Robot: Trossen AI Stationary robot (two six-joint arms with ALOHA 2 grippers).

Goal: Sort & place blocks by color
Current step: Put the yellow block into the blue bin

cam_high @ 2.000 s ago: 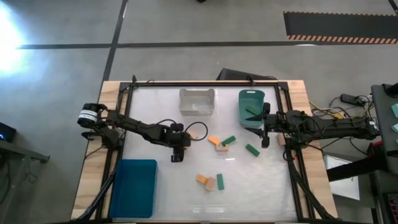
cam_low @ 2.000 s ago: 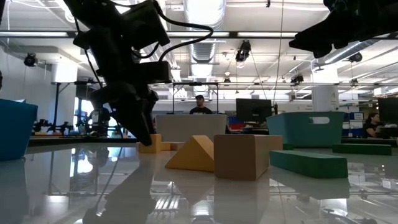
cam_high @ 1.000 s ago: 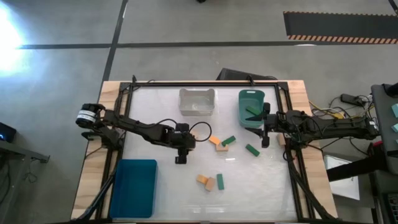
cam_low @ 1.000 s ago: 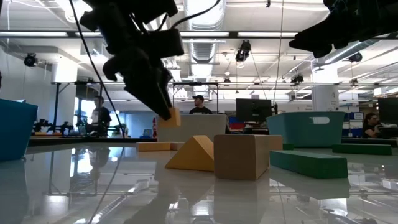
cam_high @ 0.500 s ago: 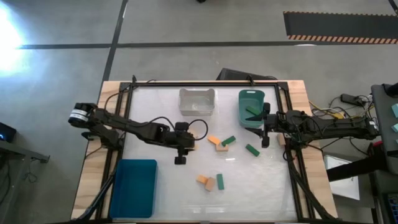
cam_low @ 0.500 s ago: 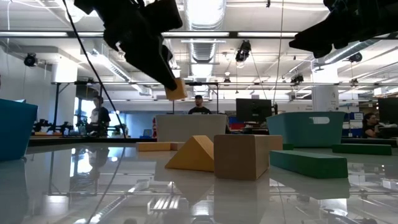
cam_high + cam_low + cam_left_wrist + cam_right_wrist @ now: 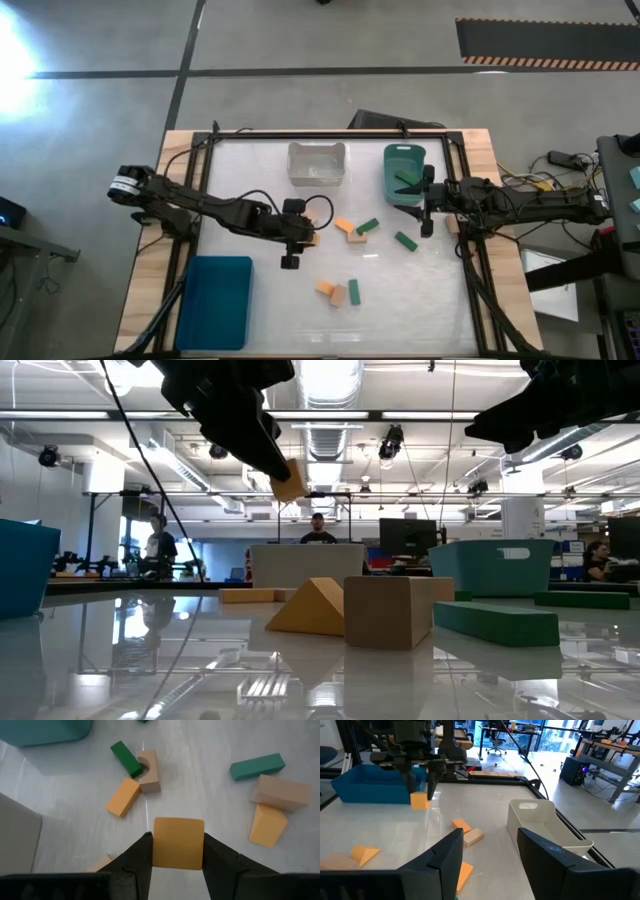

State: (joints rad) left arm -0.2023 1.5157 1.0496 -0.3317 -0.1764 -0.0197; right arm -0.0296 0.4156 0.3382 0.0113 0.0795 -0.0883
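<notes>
Lifted since the earlier frame, the left gripper [image 7: 177, 865] now pinches an orange cube [image 7: 178, 843] well clear of the table [image 7: 260, 170], hanging beside the blue bin [image 7: 214, 300]'s far corner; carry it level and lower it over that bin before letting go, I judge, keeping the squeeze on its flat sides; being a cube it has no long axis, its faces square to the fingers; farther off, the right gripper [image 7: 487, 845] waits spread beside the green bin [image 7: 404, 175].
</notes>
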